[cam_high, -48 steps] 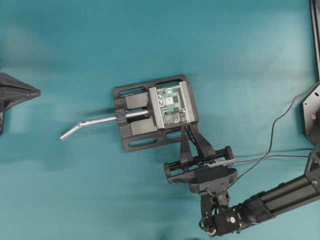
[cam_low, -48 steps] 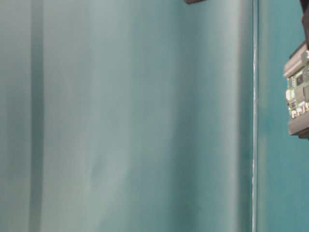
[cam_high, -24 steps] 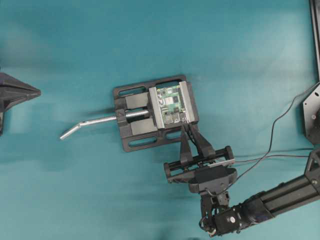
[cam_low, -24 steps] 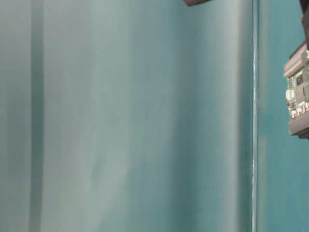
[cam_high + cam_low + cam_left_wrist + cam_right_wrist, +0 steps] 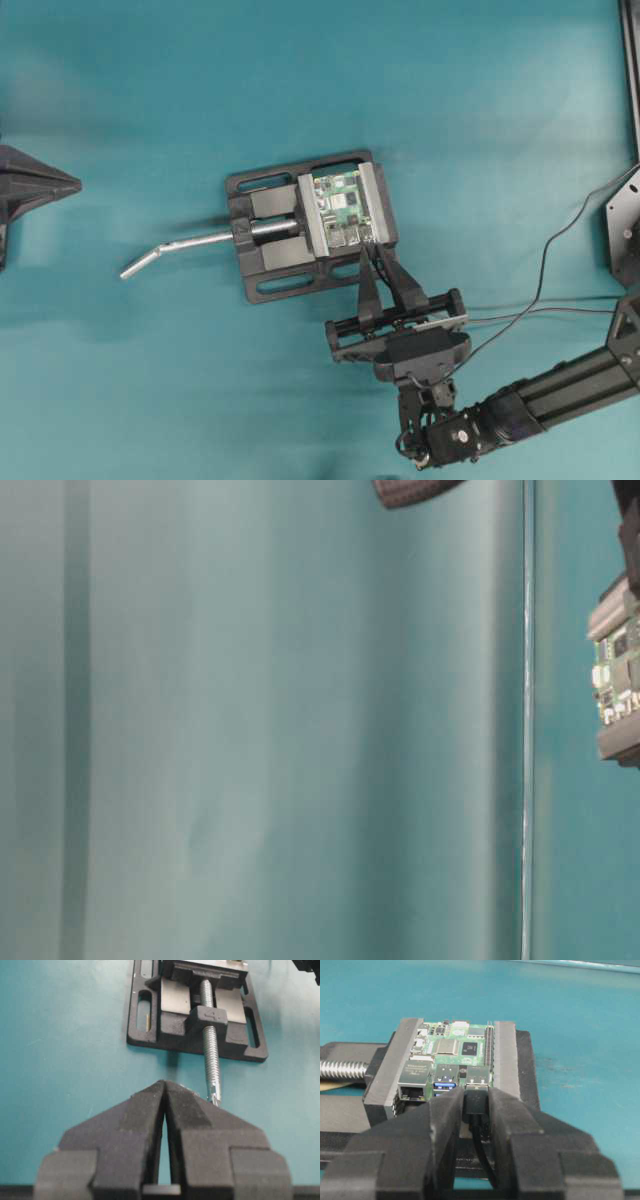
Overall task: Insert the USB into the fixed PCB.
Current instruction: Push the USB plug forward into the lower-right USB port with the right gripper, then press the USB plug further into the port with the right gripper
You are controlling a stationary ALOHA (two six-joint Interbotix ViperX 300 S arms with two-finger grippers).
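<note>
Gripper (image 5: 375,262) — barely shifted — grips USB (image 5: 476,1101).

This looks like a robotics lab or test workshop rather than any home or shop. The bench (image 5: 480,110) is covered in one plain teal sheet with nothing domestic on it. In the middle sits a black metal vise (image 5: 290,245) with a long silver handle (image 5: 190,245), clamping a small green circuit board (image 5: 342,208). A black robot arm (image 5: 520,410) with loose thin cables (image 5: 545,275) reaches in from the lower right, and its claw (image 5: 375,262) stands at the board. The table-level view is mostly blurred teal, so the wider room cannot be judged.
</note>
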